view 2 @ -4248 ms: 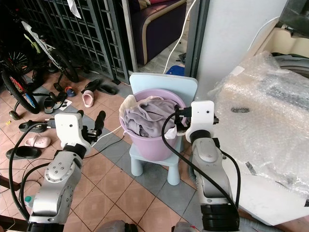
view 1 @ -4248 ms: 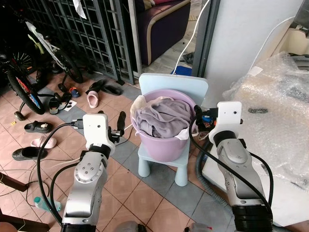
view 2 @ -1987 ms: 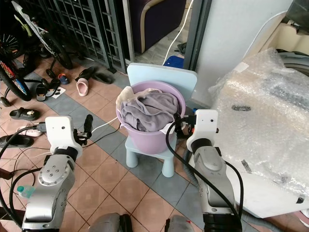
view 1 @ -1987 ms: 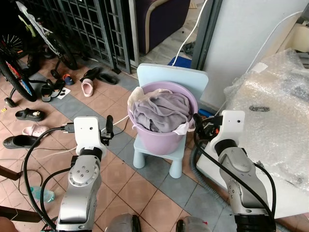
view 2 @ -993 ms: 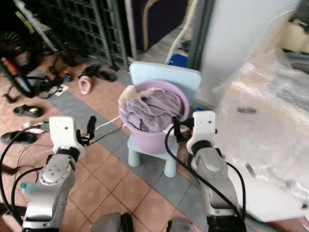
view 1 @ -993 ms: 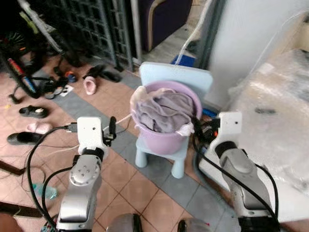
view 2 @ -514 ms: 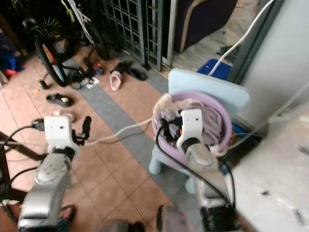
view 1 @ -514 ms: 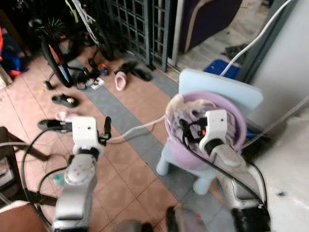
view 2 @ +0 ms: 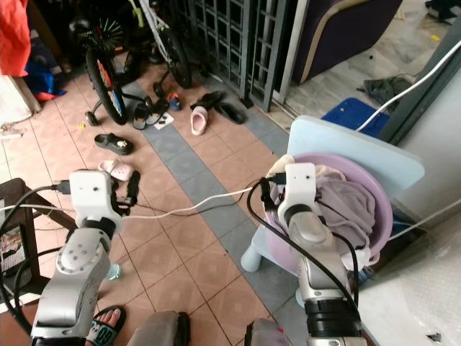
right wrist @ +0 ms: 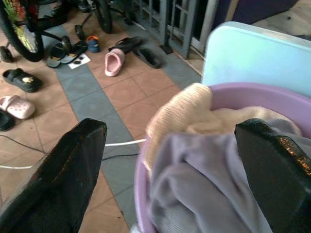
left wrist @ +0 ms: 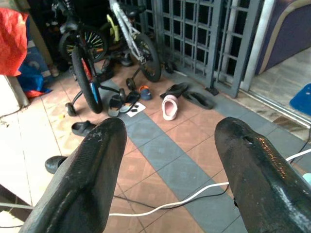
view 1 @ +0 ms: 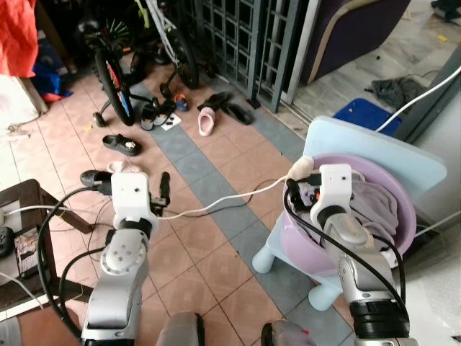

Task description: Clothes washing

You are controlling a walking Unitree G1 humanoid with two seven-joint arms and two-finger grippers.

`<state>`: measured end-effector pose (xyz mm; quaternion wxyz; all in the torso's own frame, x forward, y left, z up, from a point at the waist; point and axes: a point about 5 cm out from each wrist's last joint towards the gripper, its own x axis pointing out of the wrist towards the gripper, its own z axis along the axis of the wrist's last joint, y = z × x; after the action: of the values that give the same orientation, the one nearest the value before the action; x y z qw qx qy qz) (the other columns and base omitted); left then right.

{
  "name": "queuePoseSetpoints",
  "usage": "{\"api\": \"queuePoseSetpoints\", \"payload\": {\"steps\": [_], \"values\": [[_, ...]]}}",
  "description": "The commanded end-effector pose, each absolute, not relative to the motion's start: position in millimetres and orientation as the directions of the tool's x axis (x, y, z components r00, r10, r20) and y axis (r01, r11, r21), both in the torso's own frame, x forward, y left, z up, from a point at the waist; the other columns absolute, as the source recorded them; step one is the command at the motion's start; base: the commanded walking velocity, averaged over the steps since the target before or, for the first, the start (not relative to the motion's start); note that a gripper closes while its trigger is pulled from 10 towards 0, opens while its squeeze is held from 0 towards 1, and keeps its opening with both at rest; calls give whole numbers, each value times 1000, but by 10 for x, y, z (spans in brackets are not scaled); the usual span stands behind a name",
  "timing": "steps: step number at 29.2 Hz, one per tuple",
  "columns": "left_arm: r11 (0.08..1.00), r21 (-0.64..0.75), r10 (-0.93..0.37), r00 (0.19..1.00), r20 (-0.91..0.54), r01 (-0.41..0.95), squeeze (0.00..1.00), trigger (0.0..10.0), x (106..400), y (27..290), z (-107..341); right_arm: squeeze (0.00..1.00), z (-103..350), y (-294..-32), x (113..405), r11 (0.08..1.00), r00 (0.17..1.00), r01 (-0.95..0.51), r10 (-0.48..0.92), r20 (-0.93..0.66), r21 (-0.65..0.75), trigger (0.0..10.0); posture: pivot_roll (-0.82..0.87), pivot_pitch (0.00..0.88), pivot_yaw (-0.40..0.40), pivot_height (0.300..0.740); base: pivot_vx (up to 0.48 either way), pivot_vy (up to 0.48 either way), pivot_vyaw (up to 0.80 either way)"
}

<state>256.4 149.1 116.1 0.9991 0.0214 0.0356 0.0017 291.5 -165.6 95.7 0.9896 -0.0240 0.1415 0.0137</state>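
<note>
A purple basin [view 1: 408, 210] heaped with clothes stands on a light blue child's chair [view 1: 374, 146]. A grey garment [view 2: 347, 199] fills most of it, and a cream cloth [right wrist: 181, 108] hangs over the far left rim. My right gripper [right wrist: 172, 132] is open at the basin's left rim, its fingers spread just above the cream and grey clothes without holding them. Well to the left of the chair, my left gripper [left wrist: 172, 127] is open over the tiled floor, with nothing between its fingers.
A white cable [view 1: 216, 206] runs across the tiles to the chair. A bicycle [view 1: 115, 72], scattered shoes [view 1: 209, 119] and a metal gate [view 1: 245, 29] lie beyond. A dark wooden table [view 1: 29, 216] stands at my left, a blue mat [view 1: 366, 115] behind the chair.
The camera has swung left, so the bubble-wrapped machine has mostly left the picture. My right gripper has gone from beside the basin to over its left rim.
</note>
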Motion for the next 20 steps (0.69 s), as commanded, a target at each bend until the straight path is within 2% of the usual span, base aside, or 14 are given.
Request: {"api": "queuePoseSetpoints", "payload": {"steps": [1,8,16,20], "values": [[999,39,-4,998,-64,6,0,10000,2558,1482,1168,0,937,-1710,2906,998,955,-9,-9,-296,-59,10000,-20,90,46,740,0,-480,0],[999,39,4,998,-66,-2,0,10000,2559,1481,1163,0,826,-1690,2878,996,936,-41,10,-353,-79,10000,-16,90,43,740,0,-474,0],[1000,-3,17,997,-77,-18,0,10000,2505,1465,1164,0,745,-1635,2905,992,904,-116,84,-419,-51,10000,10,129,21,740,0,0,0],[1000,0,-30,997,-76,30,0,10000,2482,1355,1194,0,636,-1485,2946,977,865,-208,164,-474,-42,10000,38,157,-9,740,0,0,0]]}}
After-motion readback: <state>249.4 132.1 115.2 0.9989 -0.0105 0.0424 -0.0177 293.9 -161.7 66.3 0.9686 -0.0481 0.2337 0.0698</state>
